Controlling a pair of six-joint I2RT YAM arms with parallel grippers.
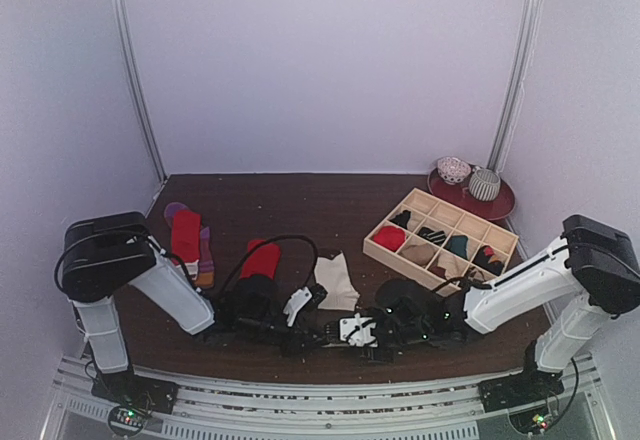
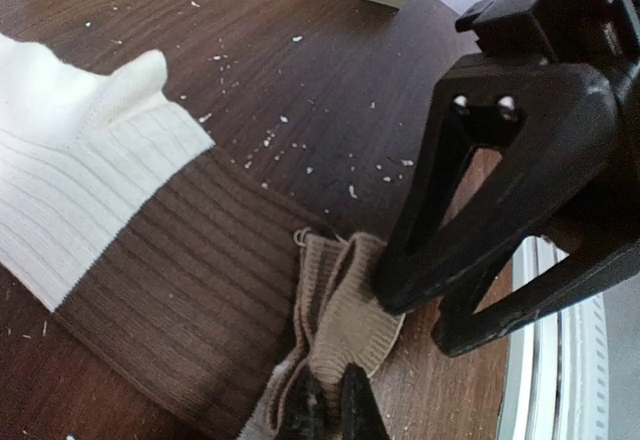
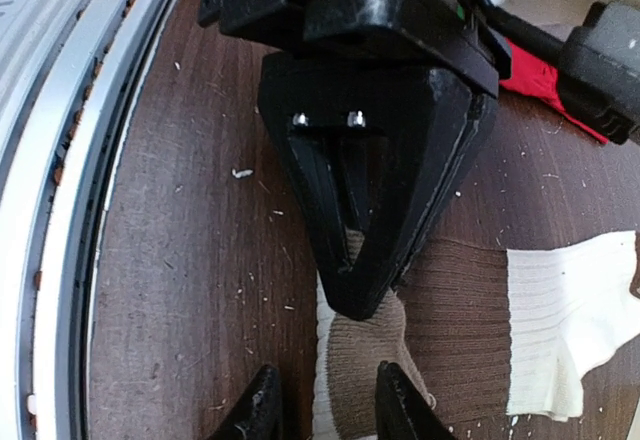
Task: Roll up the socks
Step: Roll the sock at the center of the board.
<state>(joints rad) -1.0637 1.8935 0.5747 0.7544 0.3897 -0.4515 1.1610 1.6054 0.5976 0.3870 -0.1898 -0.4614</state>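
Dark wooden table point(image 1: 300, 200). Pale wooden grid tray point(image 1: 392, 216) at 3 o'clock. Red fabric socks point(image 1: 262, 257) at 9 o'clock. Cream-beige ribbed sock point(image 1: 337, 282) lying toward 6 o'clock. Left gripper point(image 2: 328, 405) pinched on its beige end. Right gripper point(image 3: 325, 410) narrowly parted, fingers straddling same end, not clamping.

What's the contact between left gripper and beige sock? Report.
Touching. The right wrist view shows the left gripper pinching the end of the beige sock.

The overhead view is lit softly and evenly, though slightly hazy; straight lines are bowed in both wrist views, and the lower edges are blurred.
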